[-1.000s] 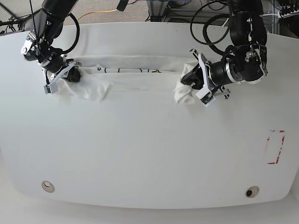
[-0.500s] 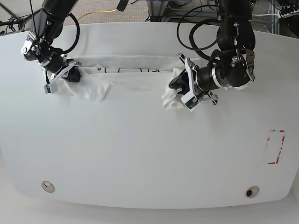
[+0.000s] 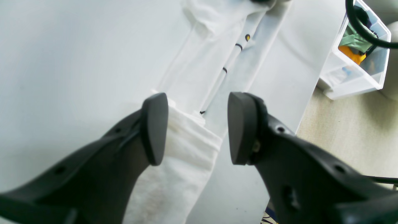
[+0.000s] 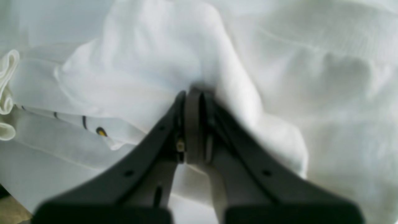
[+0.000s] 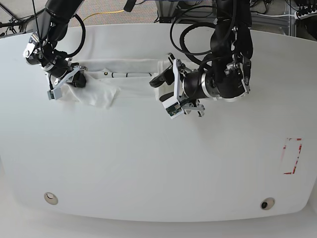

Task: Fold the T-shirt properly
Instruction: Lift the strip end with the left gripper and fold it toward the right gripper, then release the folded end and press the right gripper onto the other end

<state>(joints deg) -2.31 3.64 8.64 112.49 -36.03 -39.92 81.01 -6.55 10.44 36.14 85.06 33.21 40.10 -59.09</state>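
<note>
The white T-shirt (image 5: 124,82) lies as a long folded band along the far side of the table (image 5: 148,163), a thin line of dark print showing at its fold. Its right end (image 3: 186,149) is doubled back onto the band. Over that end hangs my left gripper (image 5: 162,90) (image 3: 197,130), open, its fingertips (image 3: 154,127) clear of the cloth. At the band's left end, where the cloth is bunched, my right gripper (image 5: 77,79) (image 4: 192,102) is shut on a pinch of T-shirt (image 4: 149,62) fabric.
A red-outlined rectangle (image 5: 291,155) is marked near the table's right edge. Two round holes (image 5: 50,198) (image 5: 267,204) sit near the front edge. A clear plastic bin (image 3: 357,56) stands on the floor beyond the table's far edge.
My left arm has carried the shirt's right end leftward over the band, then opened and let it go. The right arm has stayed in place, still shut on the cloth.
</note>
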